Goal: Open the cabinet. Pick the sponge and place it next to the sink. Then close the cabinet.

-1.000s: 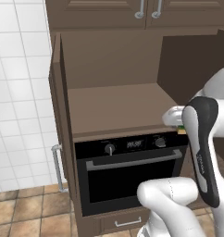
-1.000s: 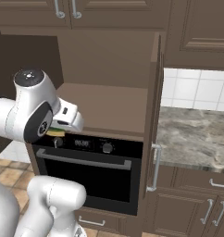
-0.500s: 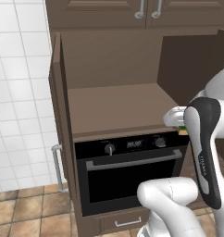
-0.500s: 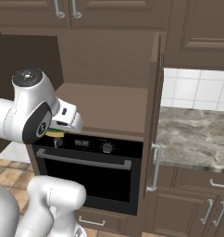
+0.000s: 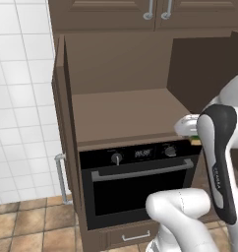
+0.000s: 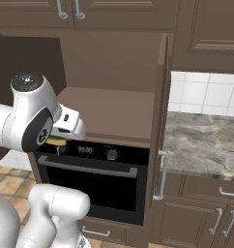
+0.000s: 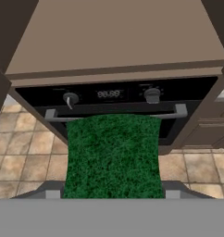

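With both doors swung wide, the cabinet (image 5: 121, 113) is open and its shelf (image 6: 114, 114) bare, so the sponge (image 7: 113, 157) is already off it: hand view has its green face sitting betw the gripper (image 7: 113, 196) fingertips, jaws clamped on it from both sides, held out in front of the oven (image 7: 118, 104) & above the floor tiles. In the right base view a sliver of yellow/green (image 6: 56, 141) peeks under the wrist, just in front of the shelf edge. Risks from here, as I judge them: sponge is soft & small, so a shallow pinch could let it slip during the swing to the sink side, dropping it on the floor where it's awkward to recover. The right door (image 6: 161, 116) stands edge-on betw the arm & the countertop (image 6: 201, 145); a direct sideways sweep could clip it or its long handle (image 6: 162, 177). Sink itself isn't visible, so placement spot can't be judged yet. Elbow sits close to the oven front too. Count: 1 sponge, 1 gripper, 2 open cabinet doors (left door (image 5: 67, 133) incl), 1 oven w/ 2 knobs & 1 display, 2 upper doors w/ 2 short handles (image 5: 157, 11), 1 stretch of countertop.
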Motion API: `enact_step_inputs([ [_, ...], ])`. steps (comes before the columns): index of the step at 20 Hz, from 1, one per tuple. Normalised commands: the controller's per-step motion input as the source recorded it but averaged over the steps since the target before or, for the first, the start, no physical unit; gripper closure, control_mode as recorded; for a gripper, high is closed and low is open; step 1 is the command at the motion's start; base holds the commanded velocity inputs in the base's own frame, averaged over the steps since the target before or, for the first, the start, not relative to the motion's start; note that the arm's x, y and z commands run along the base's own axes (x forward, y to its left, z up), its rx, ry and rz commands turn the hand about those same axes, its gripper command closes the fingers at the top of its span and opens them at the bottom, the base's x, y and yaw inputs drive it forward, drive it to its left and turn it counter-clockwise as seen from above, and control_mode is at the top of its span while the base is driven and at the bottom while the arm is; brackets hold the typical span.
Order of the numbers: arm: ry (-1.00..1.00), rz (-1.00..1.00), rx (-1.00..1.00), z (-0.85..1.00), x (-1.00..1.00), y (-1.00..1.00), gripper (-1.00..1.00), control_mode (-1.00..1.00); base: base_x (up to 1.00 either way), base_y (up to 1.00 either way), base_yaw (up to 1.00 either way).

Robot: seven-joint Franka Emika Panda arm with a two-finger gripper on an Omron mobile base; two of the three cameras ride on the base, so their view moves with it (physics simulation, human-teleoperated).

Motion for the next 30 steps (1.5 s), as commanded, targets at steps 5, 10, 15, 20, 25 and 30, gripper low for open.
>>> enact_step_inputs([
  [5,0.05,0.02,0.02,-0.12,-0.88,0.0,1.0,-1.0,0.0,0.0,0.0],
  [10,0.03,0.0,0.0,-0.06,-0.66,0.17,1.0,-1.0,0.0,0.0,0.0],
  [15,0.05,-0.02,0.0,0.0,-0.02,0.33,1.0,-1.0,0.0,0.0,0.0],
  [20,0.07,-0.01,0.0,0.0,0.43,0.19,1.0,-1.0,0.0,0.0,0.0],
  [25,0.08,0.0,0.0,0.0,0.22,-0.12,1.0,-1.0,0.0,0.0,0.0],
  [30,0.01,0.0,0.0,0.0,0.01,-0.14,1.0,-1.0,0.0,0.0,0.0],
])
